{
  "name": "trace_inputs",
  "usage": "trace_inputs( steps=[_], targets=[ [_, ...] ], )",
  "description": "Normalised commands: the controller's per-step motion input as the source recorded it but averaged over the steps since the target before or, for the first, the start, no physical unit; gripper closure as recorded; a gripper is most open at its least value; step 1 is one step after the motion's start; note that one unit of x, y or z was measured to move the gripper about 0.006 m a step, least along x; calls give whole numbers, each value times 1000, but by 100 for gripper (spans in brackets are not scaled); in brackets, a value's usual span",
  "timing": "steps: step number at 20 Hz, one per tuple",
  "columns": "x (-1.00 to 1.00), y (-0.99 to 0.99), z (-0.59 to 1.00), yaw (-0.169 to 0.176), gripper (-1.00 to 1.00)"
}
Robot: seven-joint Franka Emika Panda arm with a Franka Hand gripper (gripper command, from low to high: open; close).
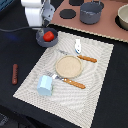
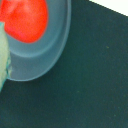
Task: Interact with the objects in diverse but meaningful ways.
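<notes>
A red tomato (image 1: 48, 36) lies in the grey bowl on the dark table at the exterior view's upper left. My gripper (image 1: 45, 27) hangs just above the bowl's rim, beside the tomato. The wrist view shows the tomato (image 2: 25, 20) resting in the bowl (image 2: 47, 55), with one pale finger (image 2: 2, 55) at the picture's edge; the other finger is out of sight. A grey pot (image 1: 91, 12) stands on the brown board. On the woven mat are a small white shaker (image 1: 78, 46) and a light-blue cup (image 1: 45, 85). A brown sausage (image 1: 14, 73) lies on the table.
A tan plate (image 1: 67, 65) sits mid-mat between two orange-handled utensils (image 1: 75, 83) (image 1: 86, 58). The brown stove board (image 1: 107, 27) with dark burner discs runs along the back. A bowl (image 1: 123, 17) shows at the far right edge.
</notes>
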Motion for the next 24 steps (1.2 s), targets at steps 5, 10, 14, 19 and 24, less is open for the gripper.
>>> trace_inputs(
  steps=[5, 10, 14, 19, 24],
  targets=[
    [169, -936, -55, -1, -100],
    [93, -767, -102, -73, -100],
    [14, -577, -121, -156, -100],
    [0, -417, -87, -214, -100],
    [-75, -530, -107, -162, -100]
  ],
)
